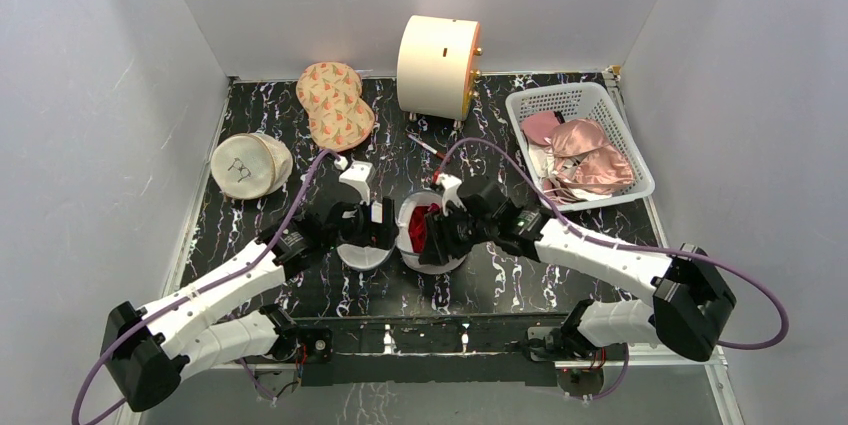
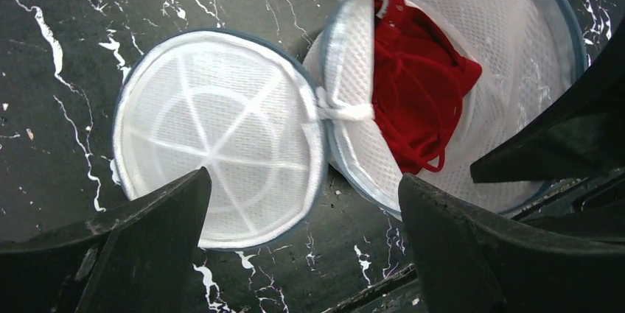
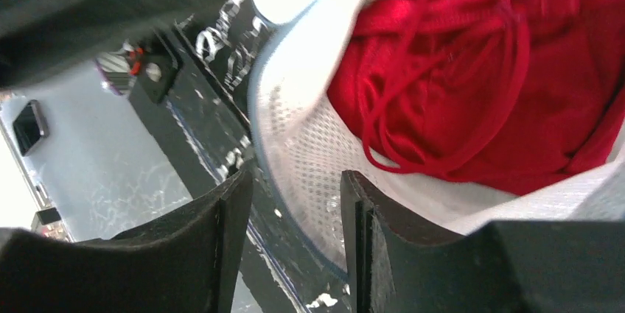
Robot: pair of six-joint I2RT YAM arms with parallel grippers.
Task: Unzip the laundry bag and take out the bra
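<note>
While the left hand (image 2: 304,180) hangs over the bench (image 1: 520,285), its fingers (image 2: 147,239) are spread wide and grip nothing. Directly below it lies the laundry bag's round mesh lid (image 2: 214,129), flipped open and flat on the bench, ribs showing like spokes. The lid sits between and just past that hand's fingertips and is not touching them in the wrist view.

The laundry bag (image 2: 516,48) itself is unzipped, mouth up, and sits to the right of the left hand, joined to the lid by a small white tab (image 2: 346,112) at the rims. The bra (image 2: 420,92) is inside the bag. It is red, not pink, bunched up with thin straps looping on top. It is not out yet.

The right hand (image 3: 296,177) is down at the bag's near rim, with its fingers (image 3: 199,247) a narrow gap apart, about half as wide as the left's. The blue-edged mesh wall runs into that gap with bare bench showing beside it. No pinch is visible and nothing is held. The bra lies just beyond and to the right of these fingertips, close, with no contact seen.

From above, both hands meet at mid-bench over the bag (image 1: 408,245). A white basket (image 1: 560,93) holding pink satin pieces is well off beyond the right hand. A cream round pouch (image 1: 250,165) and an orange patterned pouch (image 1: 335,103) lie well beyond the left hand. A cream drum (image 1: 437,65) stands far ahead of both.
</note>
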